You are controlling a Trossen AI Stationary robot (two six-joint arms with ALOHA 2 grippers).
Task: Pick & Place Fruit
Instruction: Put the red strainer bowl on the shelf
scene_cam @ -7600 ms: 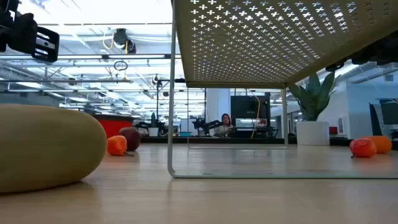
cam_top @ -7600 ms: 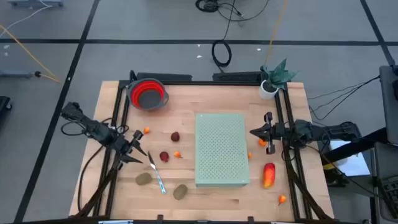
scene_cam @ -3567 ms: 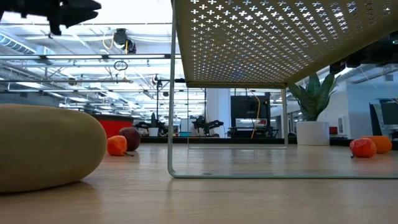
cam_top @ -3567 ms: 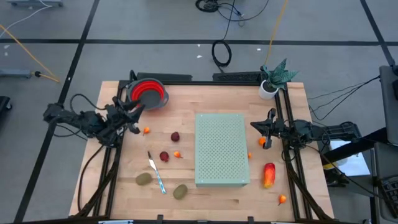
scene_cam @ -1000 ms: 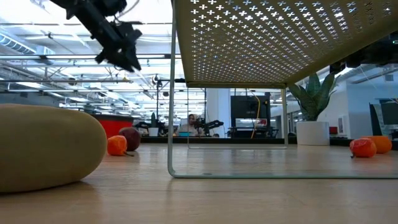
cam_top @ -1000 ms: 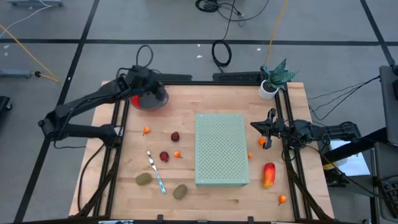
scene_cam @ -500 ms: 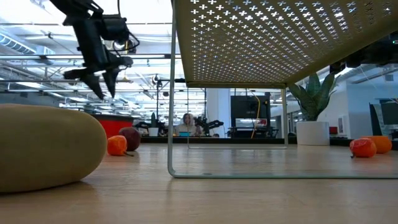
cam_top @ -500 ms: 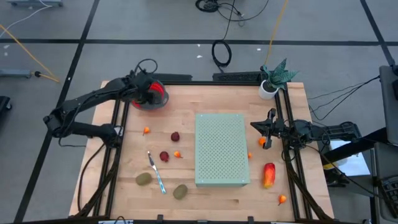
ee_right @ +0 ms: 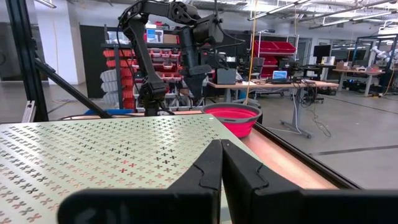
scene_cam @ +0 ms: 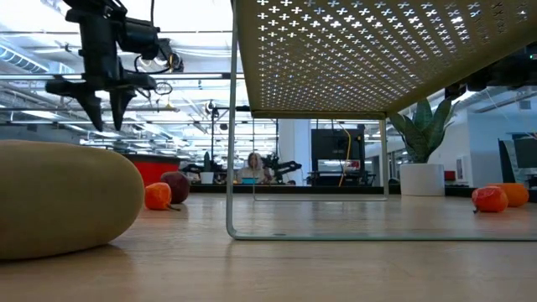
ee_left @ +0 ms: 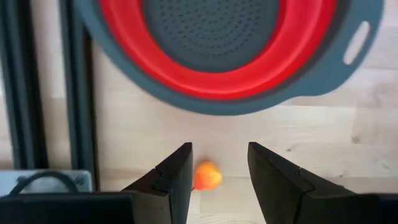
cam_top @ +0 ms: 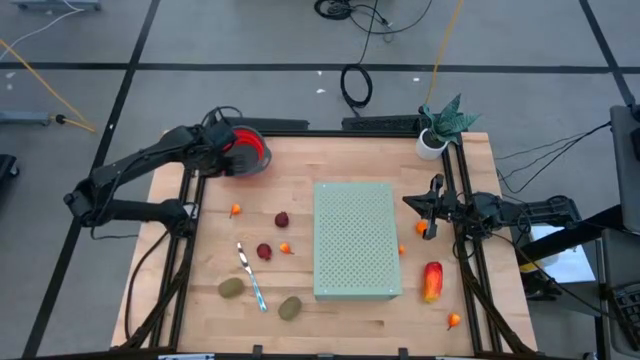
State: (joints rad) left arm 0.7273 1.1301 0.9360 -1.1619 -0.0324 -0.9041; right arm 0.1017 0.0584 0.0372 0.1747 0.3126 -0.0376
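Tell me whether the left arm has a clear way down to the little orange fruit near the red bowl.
Probably yes. The left gripper hangs open above the table by the red bowl, and the small orange fruit lies on bare wood below its fingers. Nothing lies between; the bowl sits apart from it.

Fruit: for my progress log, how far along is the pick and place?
Done: nothing; the visible part of the red bowl holds no fruit. In hand: the left pincer, open and empty, hangs by the bowl, aimed at a tiny orange ball. Left: the red-orange fruit, both ovals and dark red balls lie on the table; right pincer waits shut.
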